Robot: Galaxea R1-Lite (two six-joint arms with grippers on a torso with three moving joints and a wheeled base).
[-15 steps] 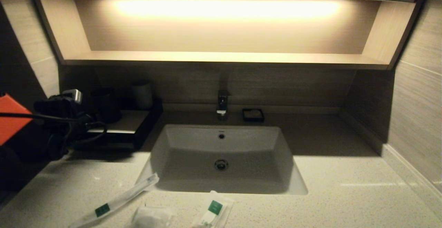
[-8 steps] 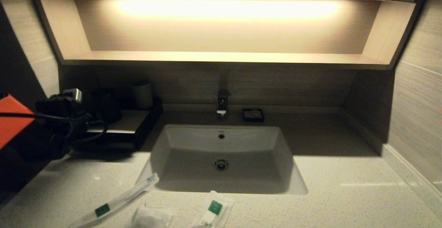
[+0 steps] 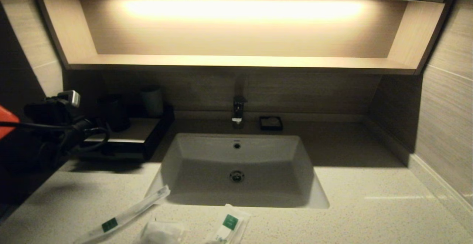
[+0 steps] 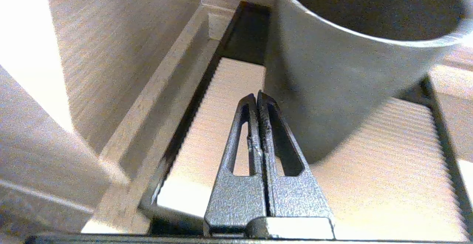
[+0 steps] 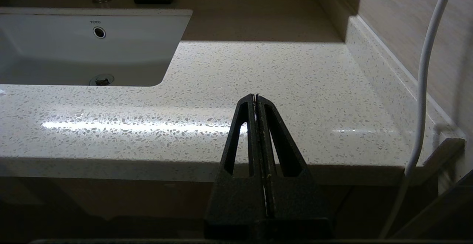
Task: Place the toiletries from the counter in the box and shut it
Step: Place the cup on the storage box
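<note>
Three wrapped toiletries lie at the counter's front edge: a long toothbrush packet [image 3: 122, 214], a small clear packet [image 3: 162, 233] and a sachet with a green label [image 3: 229, 224]. A black-rimmed box or tray [image 3: 155, 133] with a light ribbed surface [image 4: 229, 100] stands at the back left. My left arm [image 3: 55, 125] is at its left end. The left gripper [image 4: 257, 95] is shut and empty, just above the ribbed surface beside a grey cup [image 4: 332, 74]. My right gripper [image 5: 256, 96] is shut and empty, raised before the counter's front edge, out of the head view.
A dark cup [image 3: 112, 112] and a grey cup [image 3: 152, 100] stand on the tray. The sink [image 3: 236, 170] fills the middle, with a faucet [image 3: 238, 111] and a soap dish [image 3: 271, 122] behind. A wall [image 3: 443, 118] bounds the right. A white cable [image 5: 425, 70] hangs beside the right gripper.
My left arm has drawn back a little to the left, away from the cups. The toiletries have not moved.
</note>
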